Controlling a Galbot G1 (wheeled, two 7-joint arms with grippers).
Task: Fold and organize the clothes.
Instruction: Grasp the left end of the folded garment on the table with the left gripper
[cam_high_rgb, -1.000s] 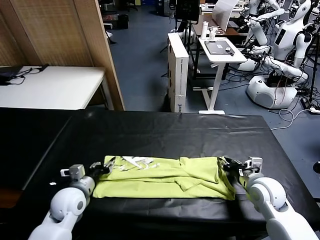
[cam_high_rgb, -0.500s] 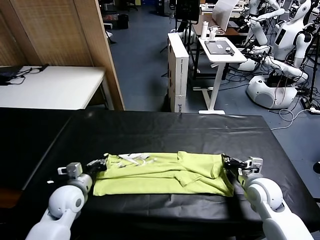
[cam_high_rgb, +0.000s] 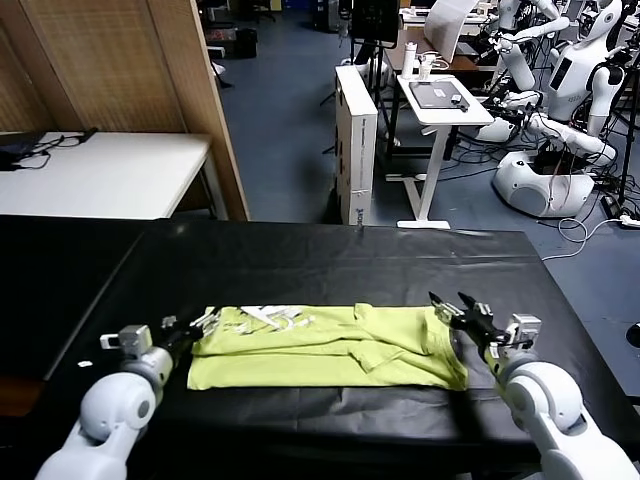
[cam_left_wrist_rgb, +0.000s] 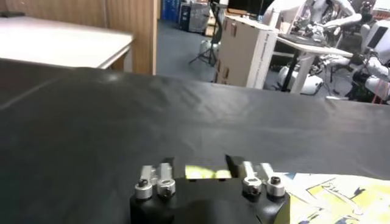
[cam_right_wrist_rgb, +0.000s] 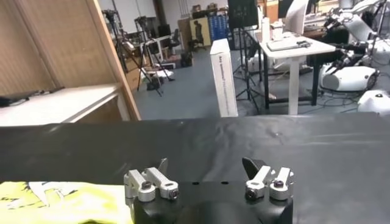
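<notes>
Lime shirt (cam_high_rgb: 330, 345) btwn open claws, L (cam_high_rgb: 186, 328) & R (cam_high_rgb: 452, 309)

Bare black tablecloth (cam_high_rgb: 330, 265) beyond the T-shirt (cam_high_rgb: 330, 345) leaves open passage.

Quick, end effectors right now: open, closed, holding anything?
Left end effector: open, empty, at the T-shirt's left edge.
Right end effector: open, empty, at the shirt's right edge.
</notes>
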